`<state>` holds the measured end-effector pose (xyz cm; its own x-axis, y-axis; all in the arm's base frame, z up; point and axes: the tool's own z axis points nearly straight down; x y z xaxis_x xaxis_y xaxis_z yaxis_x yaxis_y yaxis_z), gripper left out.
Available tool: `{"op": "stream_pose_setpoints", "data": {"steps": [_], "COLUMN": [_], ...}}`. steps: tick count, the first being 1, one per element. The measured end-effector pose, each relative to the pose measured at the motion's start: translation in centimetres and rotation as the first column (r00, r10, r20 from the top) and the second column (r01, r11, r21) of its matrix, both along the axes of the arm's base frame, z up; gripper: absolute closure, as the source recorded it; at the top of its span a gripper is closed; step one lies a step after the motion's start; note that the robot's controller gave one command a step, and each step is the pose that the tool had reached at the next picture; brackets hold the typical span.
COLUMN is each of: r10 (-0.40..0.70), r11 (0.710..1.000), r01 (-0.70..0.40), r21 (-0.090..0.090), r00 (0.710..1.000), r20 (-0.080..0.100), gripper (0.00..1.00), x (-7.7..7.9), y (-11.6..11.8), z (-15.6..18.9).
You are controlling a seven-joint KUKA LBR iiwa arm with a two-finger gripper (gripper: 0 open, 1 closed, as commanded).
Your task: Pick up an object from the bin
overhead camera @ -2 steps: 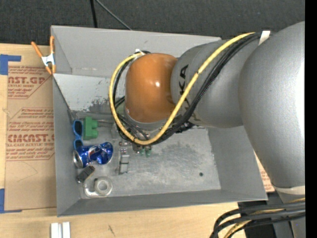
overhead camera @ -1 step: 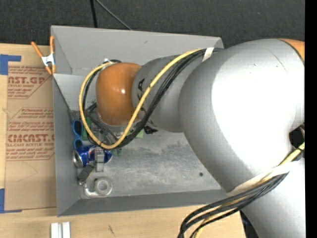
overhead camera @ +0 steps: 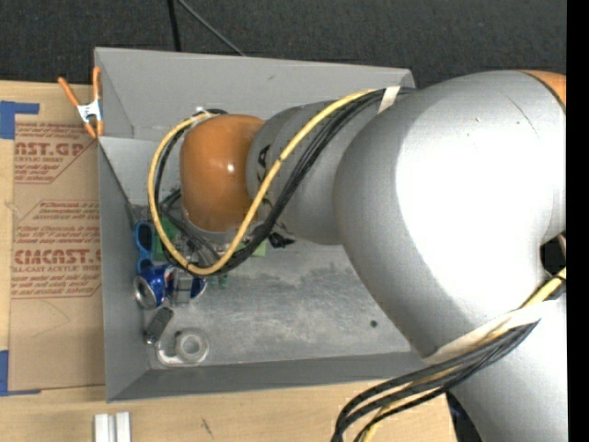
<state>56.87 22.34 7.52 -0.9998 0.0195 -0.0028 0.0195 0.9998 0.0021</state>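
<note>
One grey bin (overhead camera: 276,72) | orange wrist cover (overhead camera: 216,178) near its left wall | gripper (overhead camera: 190,250) beneath; you cannot tell its state | blue pieces (overhead camera: 152,279) heaped just beside, lower left | pale ring (overhead camera: 190,345) in the front corner.

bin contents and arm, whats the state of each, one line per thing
arm, reaching in, wrist low over the left side
blue pieces, loose by the left wall, partly under the wrist
grey ring, flat in the lower-left corner, clear of the arm
dark small piece, loose beside the ring
green piece, mostly hidden under the wrist
</note>
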Motion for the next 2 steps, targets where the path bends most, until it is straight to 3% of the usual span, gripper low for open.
{"op": "stream_pose_setpoints", "data": {"steps": [1,2], "r10": [-0.018,-0.021], "r11": [1.000,1.000], "r01": [0.018,0.021], "r21": [0.001,0.001], "r00": [1.000,1.000], "r20": [0.003,0.010], "gripper": [1.00,1.00], "x": [-4.2,0.5], "y": [-1.6,-4.2], "z": [11.4,19.5]}}
